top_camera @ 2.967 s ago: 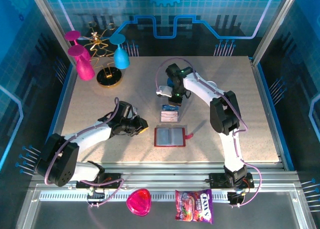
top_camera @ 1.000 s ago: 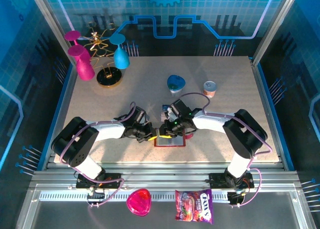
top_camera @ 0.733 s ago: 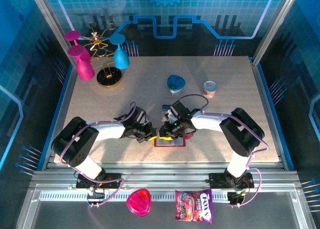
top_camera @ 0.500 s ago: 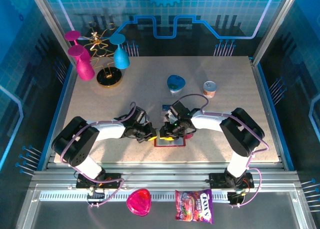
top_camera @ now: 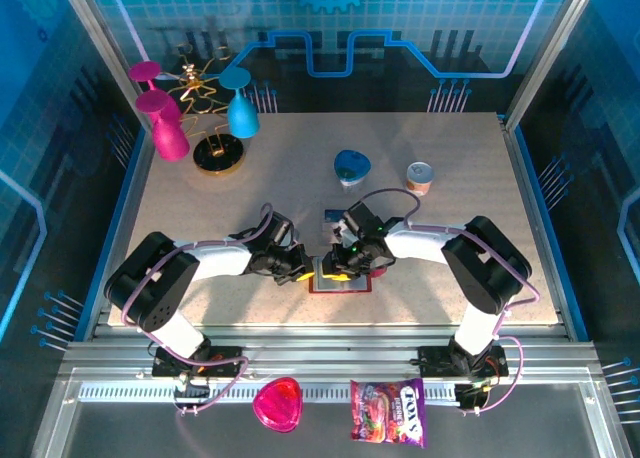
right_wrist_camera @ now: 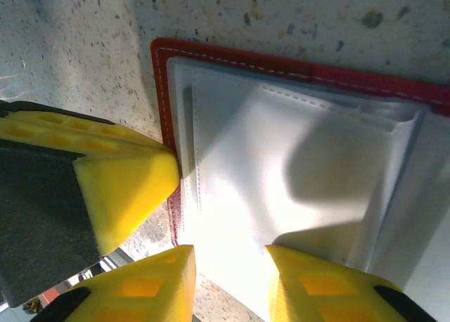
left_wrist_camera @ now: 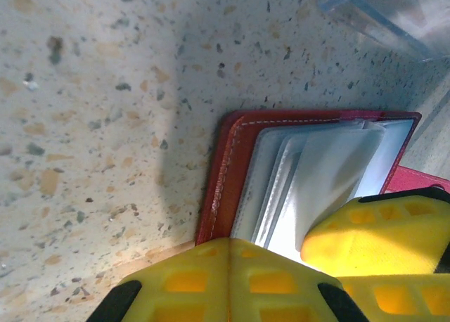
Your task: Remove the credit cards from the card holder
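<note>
Most of the open card holder (left_wrist_camera: 223,167) at the near counter (top_camera: 200,198) edge is covered; cards in its pockets are indistinct. Left fingers (left_wrist_camera: 183,280) press together at its edge, right fingers (right_wrist_camera: 330,280) slightly parted over a pocket, clear tray (left_wrist_camera: 380,13) behind.

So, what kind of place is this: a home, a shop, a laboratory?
Probably a robot test or demonstration booth, not a home. A speckled table sits inside an aluminium frame, and the blue walls carry a printed gear and circuit pattern.
</note>
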Robot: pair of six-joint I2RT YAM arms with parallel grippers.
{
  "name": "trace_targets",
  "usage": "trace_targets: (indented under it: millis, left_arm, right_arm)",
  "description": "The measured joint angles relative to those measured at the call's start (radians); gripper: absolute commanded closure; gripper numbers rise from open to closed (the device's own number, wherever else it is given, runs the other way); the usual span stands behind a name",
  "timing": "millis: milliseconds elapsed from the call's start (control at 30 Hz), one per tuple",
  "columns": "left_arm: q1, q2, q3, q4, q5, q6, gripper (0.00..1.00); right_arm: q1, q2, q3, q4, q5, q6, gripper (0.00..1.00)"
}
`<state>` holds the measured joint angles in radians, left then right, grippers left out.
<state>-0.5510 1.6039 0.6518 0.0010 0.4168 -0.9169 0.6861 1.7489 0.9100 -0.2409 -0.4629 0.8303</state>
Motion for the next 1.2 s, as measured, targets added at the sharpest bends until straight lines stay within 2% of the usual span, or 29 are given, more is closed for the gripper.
trace_targets:
  millis: [433,833,1200]
  left_arm:
    - [0.000,0.000,0.026,-0.037,0.000,0.000,0.93]
    - [-0.011,-0.010,0.034,-0.008,0.003,-0.028,0.80]
    - [-0.028,0.026,0.043,0.048,0.020,-0.053,0.76]
  right_arm:
    - [-0.052,-0.012,-0.100,0.157,-0.100,0.012,0.73]
    - [-0.089,-0.019,-0.188,0.310,-0.174,0.042,0.76]
    - [-0.106,-0.019,-0.230,0.394,-0.212,0.069,0.76]
